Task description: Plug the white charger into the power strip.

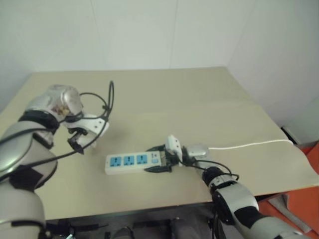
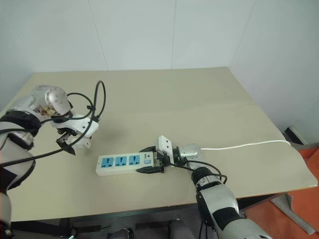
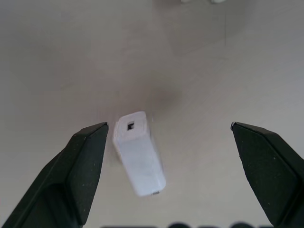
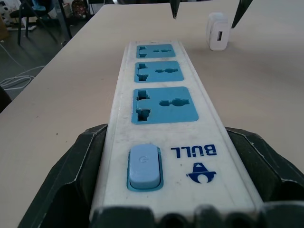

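Your left end effector (image 3: pixel 168 156) is hanging over the beige worktop (image 1: pixel 189 94) with its two black fingers (image 3: pixel 80 161) spread wide and gripping nothing. The small white rectangular plastic charger (image 3: pixel 139 153) is lying on the worktop between those fingers, nearer one of them, and whether it is touching that finger you cannot tell. In the right wrist view the same charger (image 4: pixel 218 31) is sitting past the far end of the strip, just beside it, with the left fingertips (image 4: pixel 174 8) hovering above.

Your right end effector (image 4: pixel 168 166) is clasping the switch end of the long white plastic power strip with three blue socket faces (image 1: pixel 130 161), one finger pressing on each long side. The strip is lying flat near the worktop's front edge, sockets facing up and uncovered. Its thin white cord (image 1: pixel 249 144) is trailing away over the worktop toward the right edge. Black cables (image 1: pixel 107 102) are looping around your left wrist, above the charger's spot.
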`<move>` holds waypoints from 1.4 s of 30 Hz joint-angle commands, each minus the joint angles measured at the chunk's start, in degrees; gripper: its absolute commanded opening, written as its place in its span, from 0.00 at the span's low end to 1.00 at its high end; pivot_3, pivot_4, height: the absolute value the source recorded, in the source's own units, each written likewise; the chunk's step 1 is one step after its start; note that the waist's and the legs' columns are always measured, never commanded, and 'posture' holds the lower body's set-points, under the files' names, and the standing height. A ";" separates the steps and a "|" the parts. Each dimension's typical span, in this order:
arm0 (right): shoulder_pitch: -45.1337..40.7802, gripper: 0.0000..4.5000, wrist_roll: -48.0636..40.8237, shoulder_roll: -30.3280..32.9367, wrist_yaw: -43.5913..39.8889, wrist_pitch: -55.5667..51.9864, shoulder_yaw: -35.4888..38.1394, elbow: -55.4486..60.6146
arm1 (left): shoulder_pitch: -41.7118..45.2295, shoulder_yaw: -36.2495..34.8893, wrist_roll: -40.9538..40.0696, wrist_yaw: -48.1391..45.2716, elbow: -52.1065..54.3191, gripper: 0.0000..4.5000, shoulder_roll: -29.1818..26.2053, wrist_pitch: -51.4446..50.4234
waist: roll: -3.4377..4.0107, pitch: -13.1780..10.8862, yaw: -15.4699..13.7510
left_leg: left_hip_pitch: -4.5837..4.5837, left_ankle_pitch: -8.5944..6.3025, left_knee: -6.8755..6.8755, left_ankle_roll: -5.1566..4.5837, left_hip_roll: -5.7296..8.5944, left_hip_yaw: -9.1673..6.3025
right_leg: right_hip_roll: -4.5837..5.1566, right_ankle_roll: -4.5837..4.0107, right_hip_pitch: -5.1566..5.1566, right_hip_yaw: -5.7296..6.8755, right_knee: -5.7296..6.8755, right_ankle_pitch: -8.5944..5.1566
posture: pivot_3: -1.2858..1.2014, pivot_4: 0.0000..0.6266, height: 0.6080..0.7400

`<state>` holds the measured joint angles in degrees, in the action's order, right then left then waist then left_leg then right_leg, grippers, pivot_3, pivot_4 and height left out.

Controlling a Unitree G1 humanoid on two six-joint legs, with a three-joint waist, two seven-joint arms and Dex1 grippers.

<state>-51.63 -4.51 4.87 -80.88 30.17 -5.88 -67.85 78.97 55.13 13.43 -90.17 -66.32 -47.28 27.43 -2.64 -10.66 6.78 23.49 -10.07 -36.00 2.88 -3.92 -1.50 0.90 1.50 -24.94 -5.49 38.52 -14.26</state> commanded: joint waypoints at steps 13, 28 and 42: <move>1.74 0.76 -0.51 -0.37 0.79 -0.14 0.29 4.21 | -2.05 -9.29 14.67 8.90 -5.40 1.00 4.05 -1.08 | 0.00 0.00 0.06 | 0.01 0.00 0.01 0.00 0.01 0.00 | 0.00 0.01 -0.03 -0.01 0.07 -0.01 | 0.52 0.24 1.00; 2.51 0.76 -0.83 -0.10 1.55 -0.88 0.50 5.34 | -2.98 -14.19 18.91 8.41 -6.06 0.37 5.29 -1.47 | 0.00 0.00 0.02 | 0.01 0.00 0.00 0.00 0.01 -0.01 | 0.00 0.01 -0.03 0.00 0.12 -0.01 | 0.52 0.24 1.00; 1.47 0.76 -0.99 -1.09 0.89 -0.77 0.44 4.85 | 3.76 -31.18 6.81 4.67 -2.67 0.22 4.42 -2.63 | -0.01 0.00 0.05 | 0.03 0.00 -0.01 0.00 0.01 -0.01 | 0.00 0.01 -0.03 0.01 0.13 -0.01 | 0.52 0.24 1.00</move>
<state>-49.30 -4.77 4.64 -79.83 29.55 -5.88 -63.71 80.61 27.29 23.60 -84.84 -70.87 -41.84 25.37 -2.65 -10.66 6.83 23.51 -10.07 -36.00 2.89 -3.90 -1.51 0.90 1.51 -24.97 -5.48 38.64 -14.27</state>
